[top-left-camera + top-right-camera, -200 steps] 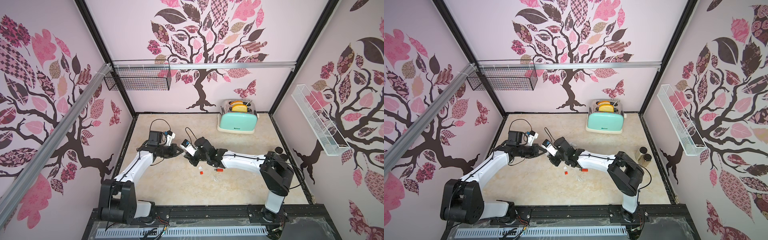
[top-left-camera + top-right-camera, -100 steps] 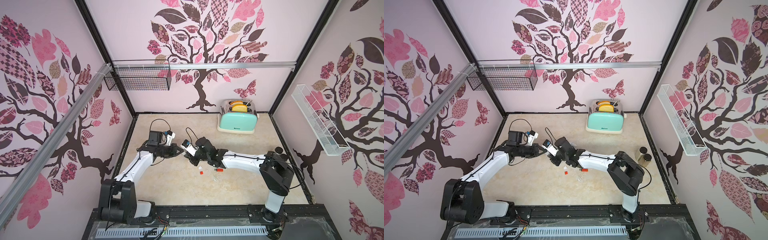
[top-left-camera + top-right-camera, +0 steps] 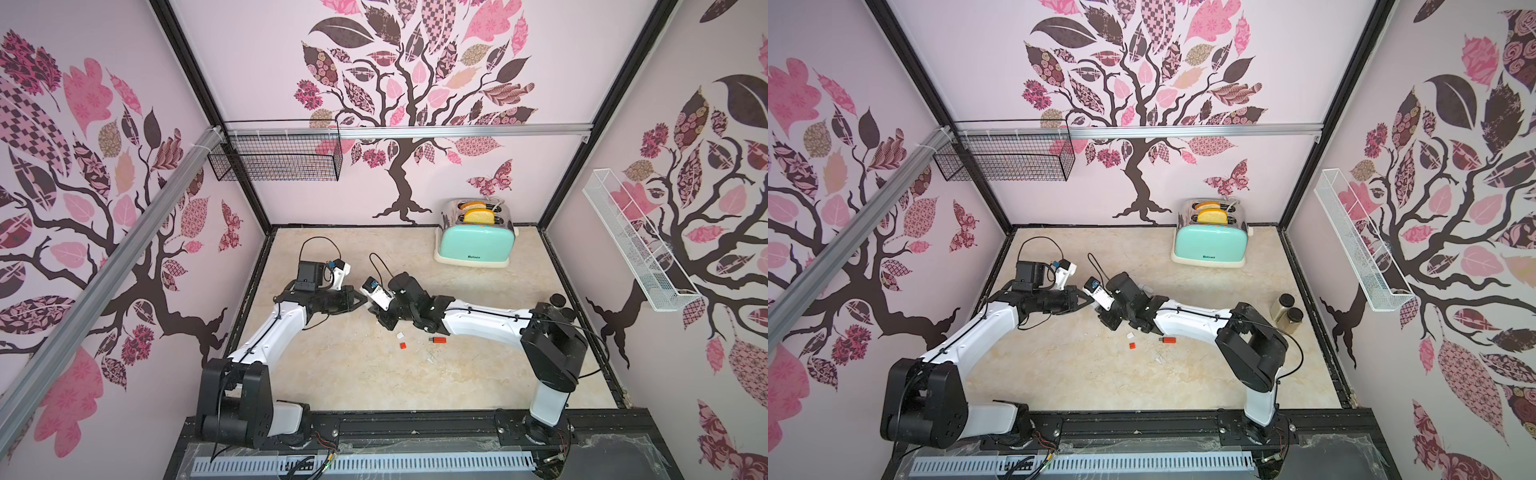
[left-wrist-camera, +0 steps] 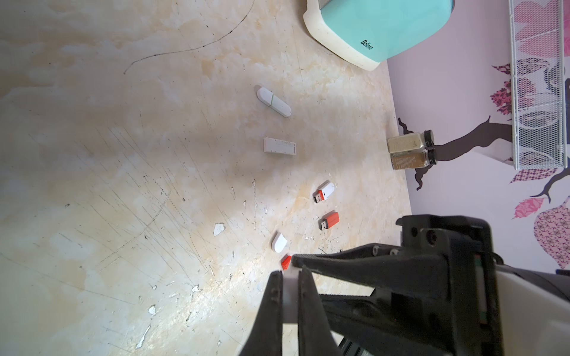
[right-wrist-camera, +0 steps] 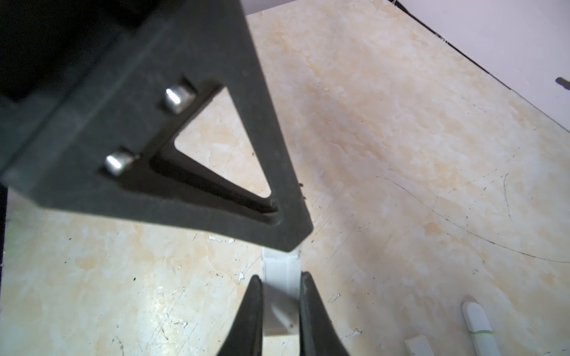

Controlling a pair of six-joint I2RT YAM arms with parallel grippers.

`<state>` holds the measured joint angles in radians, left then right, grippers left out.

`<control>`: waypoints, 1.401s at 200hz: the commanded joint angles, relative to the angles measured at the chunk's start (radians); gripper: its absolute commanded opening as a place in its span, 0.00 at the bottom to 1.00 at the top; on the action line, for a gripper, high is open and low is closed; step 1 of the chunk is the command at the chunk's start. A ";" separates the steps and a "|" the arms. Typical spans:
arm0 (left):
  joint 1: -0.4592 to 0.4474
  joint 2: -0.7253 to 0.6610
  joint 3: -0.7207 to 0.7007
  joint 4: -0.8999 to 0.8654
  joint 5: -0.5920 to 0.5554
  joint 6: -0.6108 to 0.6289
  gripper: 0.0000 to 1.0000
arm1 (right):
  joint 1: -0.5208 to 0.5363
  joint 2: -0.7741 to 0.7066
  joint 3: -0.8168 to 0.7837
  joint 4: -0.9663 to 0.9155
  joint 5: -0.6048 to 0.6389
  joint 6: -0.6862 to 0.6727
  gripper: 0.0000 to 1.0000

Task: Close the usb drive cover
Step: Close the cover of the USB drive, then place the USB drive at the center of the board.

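The white plastic usb drive is being clenched from both ends, tip to tip, by the left gripper and the right gripper above the beige marbled tabletop. No shift is being shown over the last second, so its cover is probably being pressed home.

White usb drive: only a narrow strip shows between the left fingers. The cover seam is hidden, so I cannot tell whether the cover is seated.

Right wrist view: the right fingers mask it on both sides. A left finger covers its far end, close to the lens and blurred.

Both top views: too small to make out.

- Toaster: cut by the picture's edge.
- Red cap: partly behind a finger.
- Capped white stick and flat white piece: both run off the edge.
- Spice jars: only the lids clear the right arm.
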<state>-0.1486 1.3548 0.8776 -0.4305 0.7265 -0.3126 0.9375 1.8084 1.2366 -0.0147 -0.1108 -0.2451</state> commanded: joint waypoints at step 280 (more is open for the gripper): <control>0.130 -0.251 -0.094 -0.145 -0.135 0.195 0.94 | -0.209 -0.129 -0.074 -0.252 0.001 -0.376 0.00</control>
<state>-0.0292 1.1313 0.7765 -0.5610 0.6712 -0.1856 0.7380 1.6600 1.0626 -0.1074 -0.1127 -0.5442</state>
